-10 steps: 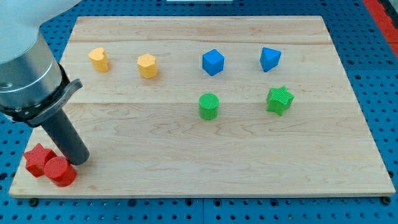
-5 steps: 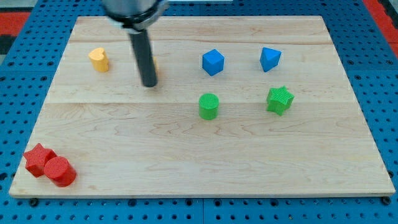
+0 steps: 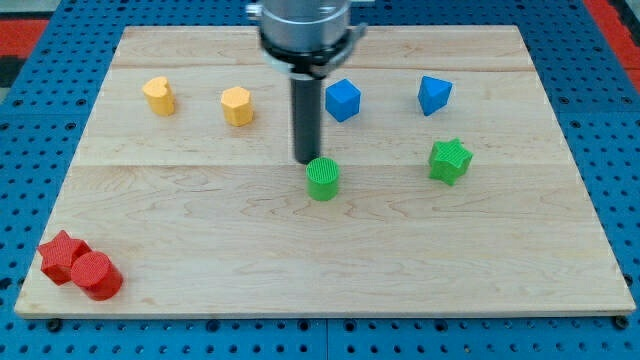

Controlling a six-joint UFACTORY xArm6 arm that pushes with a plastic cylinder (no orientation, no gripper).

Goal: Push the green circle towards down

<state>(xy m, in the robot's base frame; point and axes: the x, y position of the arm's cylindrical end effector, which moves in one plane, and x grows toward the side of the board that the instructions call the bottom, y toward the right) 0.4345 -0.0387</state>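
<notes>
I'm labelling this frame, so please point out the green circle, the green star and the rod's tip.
green circle (image 3: 322, 180), camera view, on its side face.
green star (image 3: 449, 160), camera view, on its top face.
my tip (image 3: 306, 161), camera view, at the rod's very end, just above the green circle.

The arm enters from the far edge of the scene, and only its last part shows. Uppermost is a broad round collar of grey metal, smooth, with a duller sheen on its left side and a darker band along its lower rim. Small dark lugs jut from that rim at left and right. Below it sits a short black neck, narrower than the collar. From the neck a straight rod runs down, dark grey to black, round in section and of even thickness along its length, with a faint lighter streak down one side. It ends flat at my tip. No cables, screws or markings can be made out.
</notes>
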